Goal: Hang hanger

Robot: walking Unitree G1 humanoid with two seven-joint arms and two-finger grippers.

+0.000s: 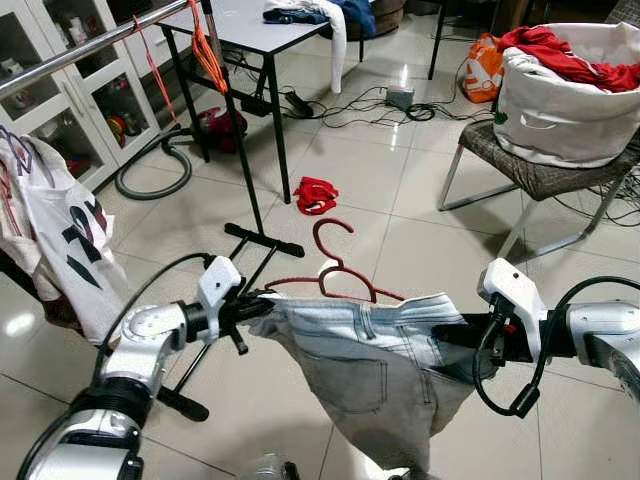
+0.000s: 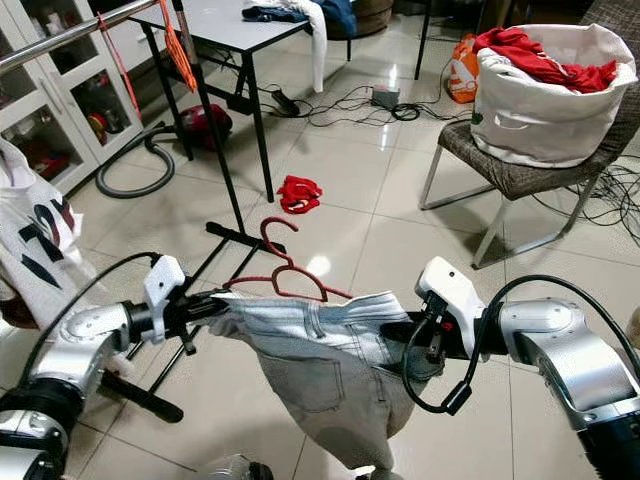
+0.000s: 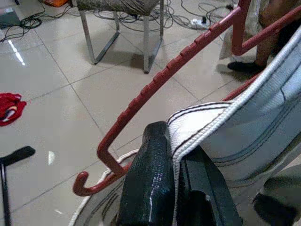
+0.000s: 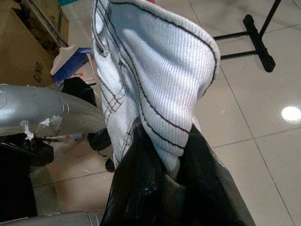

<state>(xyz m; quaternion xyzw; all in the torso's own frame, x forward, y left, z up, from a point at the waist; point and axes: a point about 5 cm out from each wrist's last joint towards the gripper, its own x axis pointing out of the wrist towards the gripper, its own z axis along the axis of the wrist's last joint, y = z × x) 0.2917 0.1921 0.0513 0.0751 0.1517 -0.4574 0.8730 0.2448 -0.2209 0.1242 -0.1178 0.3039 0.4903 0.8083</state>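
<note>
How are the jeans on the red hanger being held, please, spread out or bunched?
Spread out: the jeans stretch between the left gripper and right gripper, red hanger at the waistband.

Glossy beige tiled floor across the frame. Red cloth lies on it at centre. Grey vacuum hose coils at left, by a red vacuum body. Black cables and a small grey box at upper centre. Black rack foot stands centre-left. Orange bag at upper right. Counter at the top carries white and blue clothes. Chair at right bears a white laundry basket.
</note>
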